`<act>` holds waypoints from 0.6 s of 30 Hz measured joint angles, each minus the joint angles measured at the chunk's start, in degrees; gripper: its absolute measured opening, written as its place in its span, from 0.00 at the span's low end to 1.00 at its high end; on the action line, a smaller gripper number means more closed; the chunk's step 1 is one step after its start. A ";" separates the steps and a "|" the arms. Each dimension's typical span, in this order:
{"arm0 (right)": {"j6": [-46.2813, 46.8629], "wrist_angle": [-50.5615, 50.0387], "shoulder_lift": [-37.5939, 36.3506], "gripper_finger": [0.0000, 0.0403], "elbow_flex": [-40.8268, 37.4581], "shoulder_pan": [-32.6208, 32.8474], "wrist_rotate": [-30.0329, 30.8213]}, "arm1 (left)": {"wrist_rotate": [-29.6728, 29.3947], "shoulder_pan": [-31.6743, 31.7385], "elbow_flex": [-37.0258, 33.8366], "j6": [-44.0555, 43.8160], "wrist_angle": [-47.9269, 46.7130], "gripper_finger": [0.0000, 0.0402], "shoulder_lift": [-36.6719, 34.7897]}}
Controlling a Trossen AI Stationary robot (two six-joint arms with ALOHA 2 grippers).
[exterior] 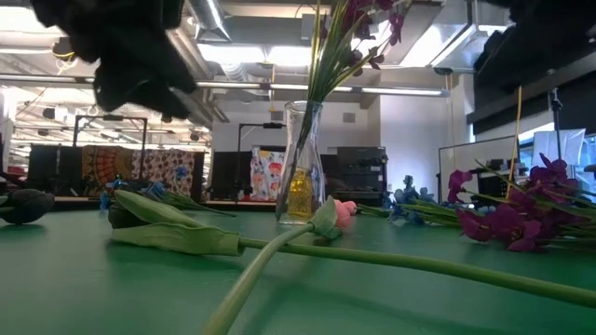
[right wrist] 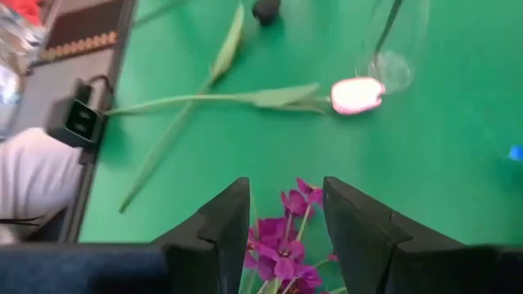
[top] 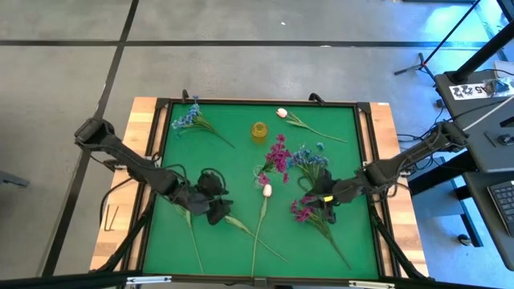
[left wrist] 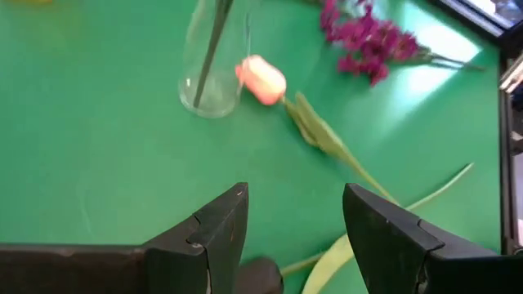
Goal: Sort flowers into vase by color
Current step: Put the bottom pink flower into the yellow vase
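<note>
My left gripper (top: 215, 210) (left wrist: 294, 192) hovers open over the mat's near left part. A dark bud (left wrist: 257, 276) (exterior: 23, 207) lies just below it. My right gripper (top: 323, 201) (right wrist: 286, 184) is open above a magenta flower (right wrist: 282, 245) (top: 303, 210), which lies flat with its stem running toward the near edge. Its fingers stand on either side of the blossoms without touching them. A clear vase (exterior: 300, 167) (left wrist: 211, 82) in the middle holds magenta flowers (top: 279, 152). A white-pink tulip (top: 267, 190) (left wrist: 261, 79) lies beside the vase's foot.
A blue flower (top: 186, 119) lies at the far left and another (top: 309, 158) just right of the vase. A second tulip (top: 282, 113) lies at the far edge beside a small yellow vase (top: 259, 131). Long green stems and leaves (top: 255, 237) cross the near middle.
</note>
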 joint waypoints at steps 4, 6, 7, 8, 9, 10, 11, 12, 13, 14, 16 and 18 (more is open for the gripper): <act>1.01 5.01 5.52 0.39 0.00 0.00 -0.09 | -2.96 0.99 0.07 5.98 0.02 0.48 -5.50; 0.99 8.94 8.58 0.39 0.00 0.00 -0.68 | -6.17 1.44 0.09 8.25 0.36 0.48 -8.19; 1.07 10.99 10.12 0.39 0.00 0.00 -1.27 | -7.44 1.66 0.09 9.26 0.30 0.48 -9.45; 1.43 13.02 11.65 0.39 0.00 0.00 -1.56 | -8.36 1.86 0.09 10.02 0.31 0.48 -10.56; 2.16 15.24 13.16 0.39 0.00 0.00 -1.64 | -8.93 2.12 0.09 10.80 0.36 0.48 -11.42; 3.06 17.25 14.67 0.39 0.00 0.00 -1.60 | -9.34 2.31 0.09 11.12 0.27 0.48 -12.15; 4.27 18.99 16.02 0.39 0.00 0.00 -1.53 | -9.51 2.50 0.09 11.22 0.20 0.48 -12.74; 5.61 21.00 17.40 0.39 -0.02 0.00 -1.35 | -9.51 2.70 0.09 11.22 0.30 0.48 -13.14; 7.06 23.21 18.79 0.39 -0.02 0.00 -1.02 | -9.51 2.88 0.09 11.24 0.29 0.48 -13.48; 8.69 25.23 20.02 0.39 -0.02 0.00 -0.82 | -9.52 2.96 0.09 11.24 0.24 0.48 -13.59; 11.60 28.54 22.41 0.39 -0.02 0.00 -0.55 | -9.51 2.97 0.09 11.25 0.15 0.48 -13.59; 12.98 32.49 24.85 0.39 -0.02 0.00 -0.19 | -9.51 2.92 0.09 11.27 0.09 0.48 -13.45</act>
